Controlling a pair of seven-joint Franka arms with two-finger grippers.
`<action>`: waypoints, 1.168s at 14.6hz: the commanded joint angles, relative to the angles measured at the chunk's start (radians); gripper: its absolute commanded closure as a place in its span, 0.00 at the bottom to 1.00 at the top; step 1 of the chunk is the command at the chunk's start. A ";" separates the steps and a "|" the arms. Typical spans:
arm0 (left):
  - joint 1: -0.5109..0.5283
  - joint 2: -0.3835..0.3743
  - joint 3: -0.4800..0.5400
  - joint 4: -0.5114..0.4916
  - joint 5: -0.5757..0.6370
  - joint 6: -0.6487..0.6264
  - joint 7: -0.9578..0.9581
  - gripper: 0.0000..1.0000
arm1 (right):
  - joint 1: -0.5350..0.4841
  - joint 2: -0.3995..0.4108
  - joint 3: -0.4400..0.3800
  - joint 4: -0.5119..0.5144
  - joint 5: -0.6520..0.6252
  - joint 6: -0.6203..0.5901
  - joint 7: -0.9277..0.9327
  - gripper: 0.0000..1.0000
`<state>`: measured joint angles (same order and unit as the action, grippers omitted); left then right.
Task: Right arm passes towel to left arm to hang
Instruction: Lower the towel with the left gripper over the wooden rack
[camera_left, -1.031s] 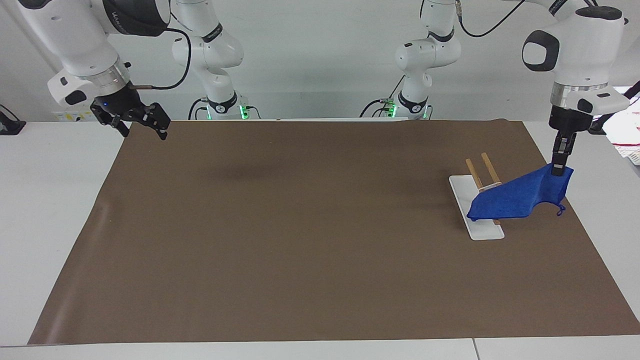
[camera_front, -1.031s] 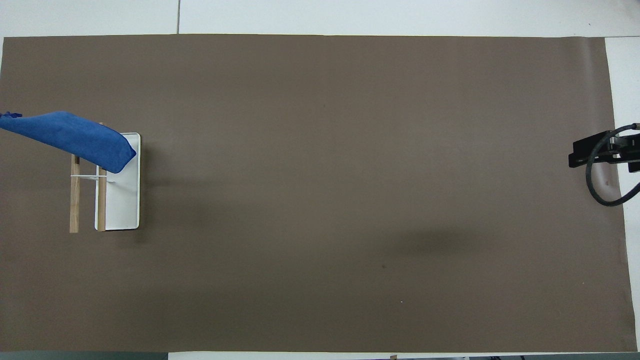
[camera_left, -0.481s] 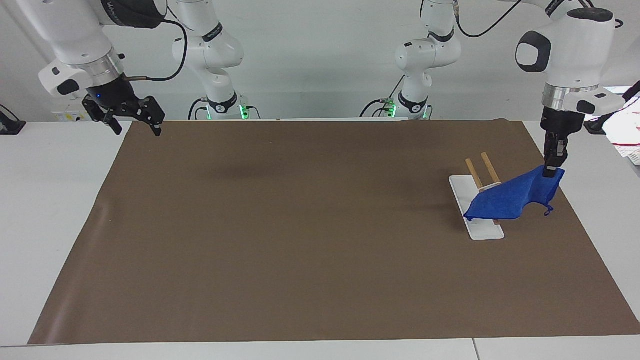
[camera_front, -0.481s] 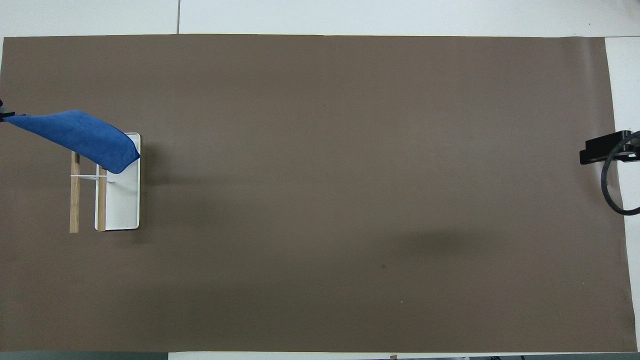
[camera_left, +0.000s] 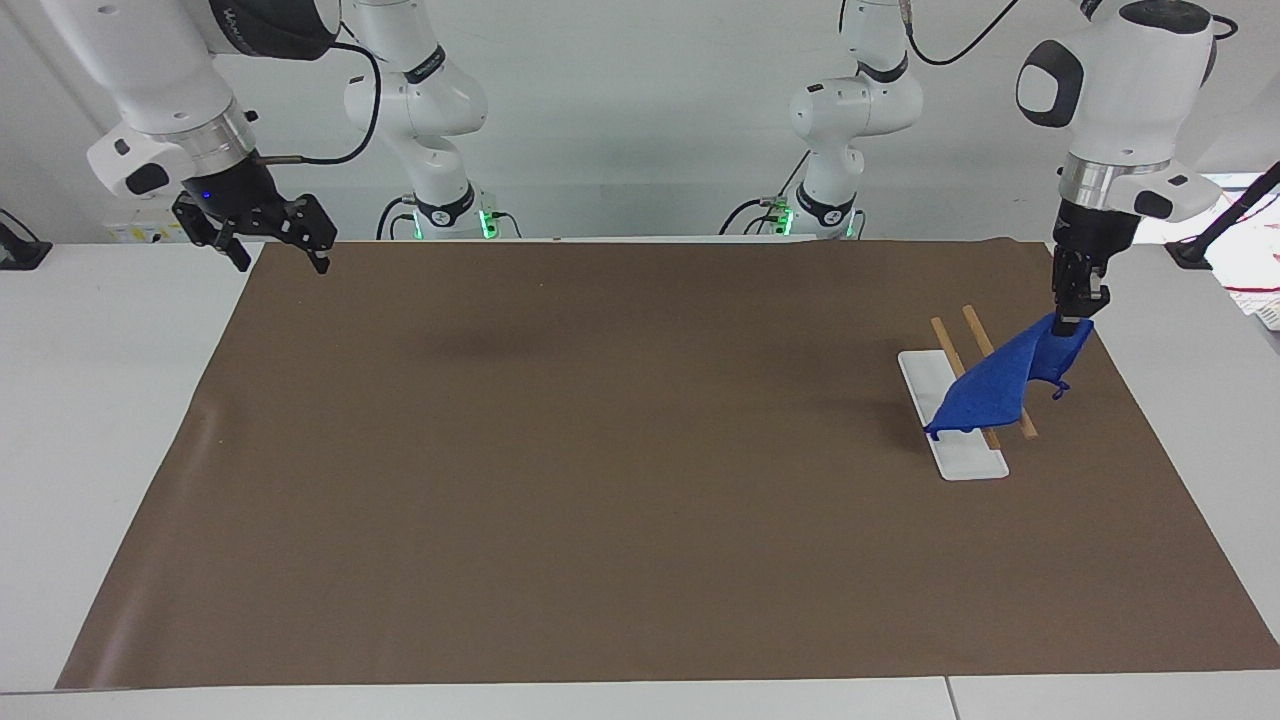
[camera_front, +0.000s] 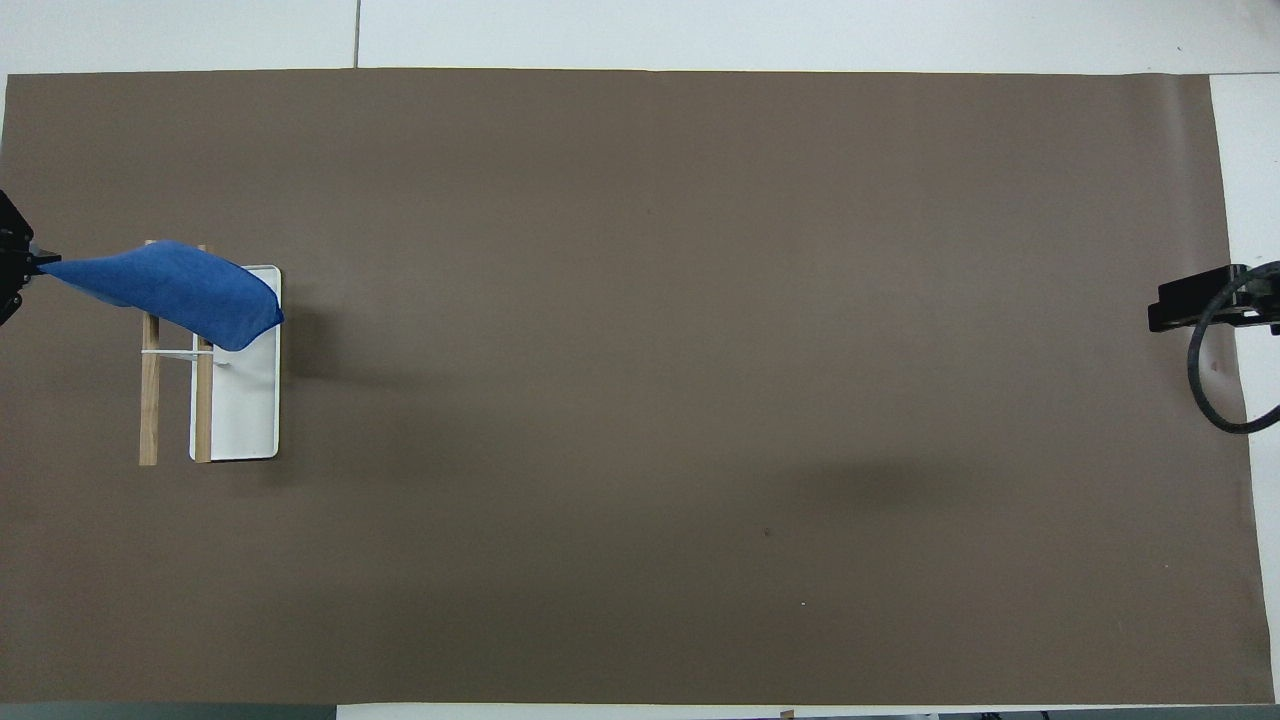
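Note:
The blue towel (camera_left: 988, 390) lies slanted across the two wooden bars (camera_left: 952, 347) of a rack on a white base (camera_left: 968, 461), at the left arm's end of the table. My left gripper (camera_left: 1071, 320) is shut on the towel's upper corner and holds it up beside the bars. The towel's lower end hangs over the base. In the overhead view the towel (camera_front: 170, 288) covers the bars' (camera_front: 149, 400) ends that are farther from the robots, and the left gripper (camera_front: 18, 262) shows at the frame's edge. My right gripper (camera_left: 281, 256), with its blue light, is open and empty above the mat's corner; that arm waits.
A brown mat (camera_left: 620, 470) covers most of the white table (camera_left: 100, 400). Two slimmer white arms (camera_left: 440, 110) with green base lights stand at the robots' edge. The right gripper (camera_front: 1195, 300) and its cable show at the overhead view's edge.
My left gripper has moved in toward the rack with the towel's corner, drawing the towel steeper over the bars. The right gripper has shifted slightly and stays open.

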<state>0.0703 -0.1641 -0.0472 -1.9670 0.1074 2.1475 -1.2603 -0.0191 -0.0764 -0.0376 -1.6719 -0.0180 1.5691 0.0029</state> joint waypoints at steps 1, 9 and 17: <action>-0.007 -0.021 -0.008 -0.018 0.012 -0.017 -0.115 1.00 | -0.008 -0.023 -0.001 -0.045 0.000 0.019 -0.026 0.00; -0.007 -0.026 -0.040 -0.012 0.020 -0.095 -0.422 1.00 | 0.001 -0.023 0.002 -0.043 0.000 0.020 -0.023 0.00; 0.049 -0.028 -0.060 -0.012 0.047 -0.087 -0.433 1.00 | -0.013 -0.037 -0.007 -0.045 0.000 -0.004 -0.027 0.00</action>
<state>0.0811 -0.1720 -0.1053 -1.9672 0.1308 2.0684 -1.6814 -0.0202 -0.0899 -0.0422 -1.6899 -0.0180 1.5652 0.0029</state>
